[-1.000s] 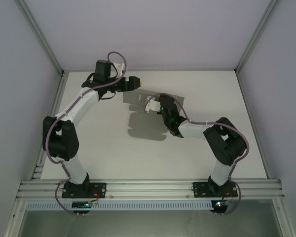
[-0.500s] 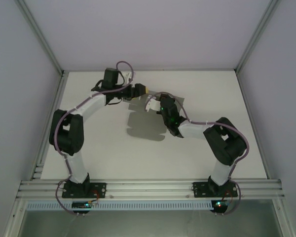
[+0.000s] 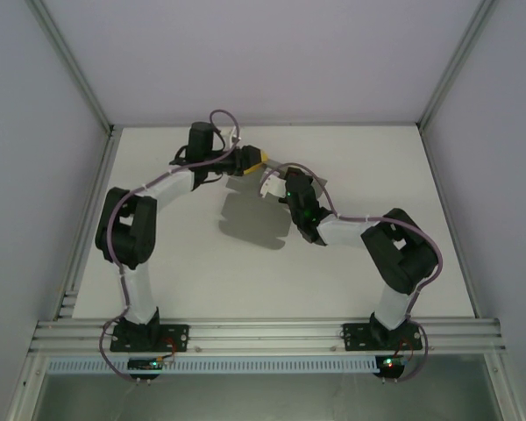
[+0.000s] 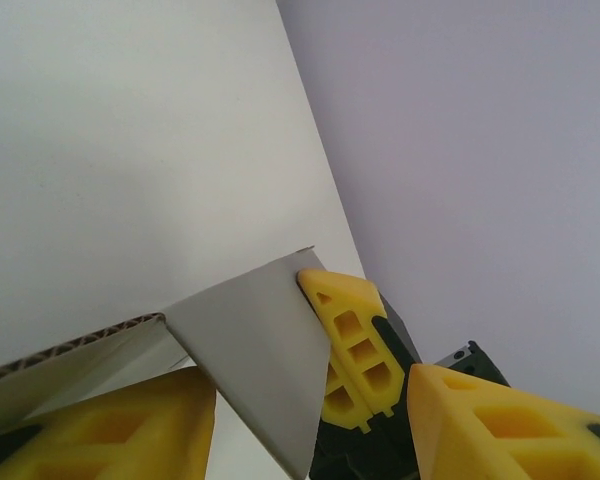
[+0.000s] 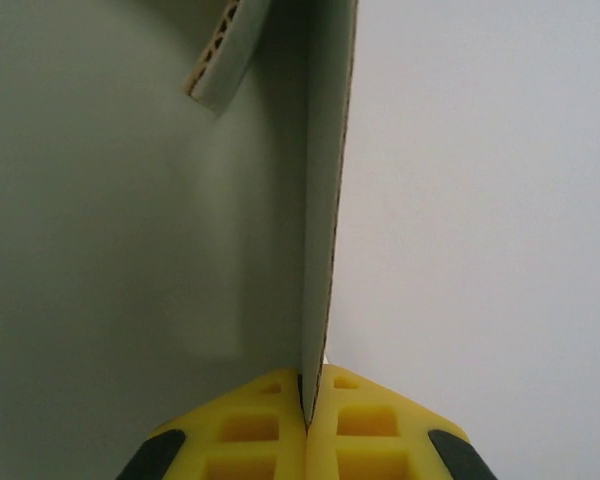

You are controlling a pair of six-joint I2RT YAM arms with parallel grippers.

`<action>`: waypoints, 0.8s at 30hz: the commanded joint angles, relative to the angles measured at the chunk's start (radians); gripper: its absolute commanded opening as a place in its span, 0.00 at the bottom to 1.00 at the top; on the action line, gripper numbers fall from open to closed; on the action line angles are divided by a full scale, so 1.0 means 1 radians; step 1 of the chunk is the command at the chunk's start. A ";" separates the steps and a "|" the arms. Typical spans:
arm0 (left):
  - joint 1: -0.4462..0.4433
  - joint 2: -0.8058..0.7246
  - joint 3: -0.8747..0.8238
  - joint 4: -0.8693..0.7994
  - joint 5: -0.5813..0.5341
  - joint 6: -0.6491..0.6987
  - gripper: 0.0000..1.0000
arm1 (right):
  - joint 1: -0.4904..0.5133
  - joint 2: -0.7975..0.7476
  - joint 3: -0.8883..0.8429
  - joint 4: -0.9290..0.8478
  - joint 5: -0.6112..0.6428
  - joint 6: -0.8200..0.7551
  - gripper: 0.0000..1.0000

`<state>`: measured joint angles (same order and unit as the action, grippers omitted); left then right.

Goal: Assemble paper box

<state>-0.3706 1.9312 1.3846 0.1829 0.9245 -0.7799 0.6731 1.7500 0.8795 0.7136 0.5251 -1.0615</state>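
The paper box (image 3: 266, 187) is pale grey corrugated cardboard, held in the air over the far middle of the table. My right gripper (image 3: 278, 181) is shut on one thin upright edge of it (image 5: 320, 250), and a broad panel (image 5: 130, 220) spreads to the left of that edge. My left gripper (image 3: 255, 158) has come in from the left. Its yellow fingers (image 4: 120, 430) stand apart on either side of a four-sided flap (image 4: 255, 350), and both sides do not press it. The right gripper's fingers (image 4: 352, 345) show just behind that flap.
The white table (image 3: 184, 254) carries the box's shadow (image 3: 254, 219) beneath both grippers. Pale walls and aluminium posts (image 3: 74, 79) close in the back and sides. Both arm bases sit on the rail (image 3: 263, 336) at the near edge.
My left arm has swung right toward the box and its jaws have narrowed around the flap. The right gripper and the box have stayed almost still.
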 commanded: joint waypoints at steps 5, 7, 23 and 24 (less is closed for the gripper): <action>0.008 -0.097 -0.035 -0.146 -0.046 0.164 0.59 | -0.005 -0.059 -0.011 -0.027 -0.057 0.029 0.00; 0.052 -0.134 -0.091 -0.137 -0.053 0.164 0.63 | -0.028 -0.084 -0.005 -0.137 -0.087 0.030 0.00; 0.196 -0.351 -0.404 -0.242 -0.495 0.445 1.00 | -0.126 -0.234 0.174 -0.737 -0.285 0.123 0.00; 0.195 -0.336 -0.411 -0.229 -0.490 0.456 1.00 | -0.131 -0.234 0.176 -0.736 -0.295 0.136 0.00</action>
<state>-0.1841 1.5650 1.0042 -0.0532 0.5182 -0.3958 0.5594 1.5330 1.0271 0.0311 0.2840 -0.9825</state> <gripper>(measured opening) 0.997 0.053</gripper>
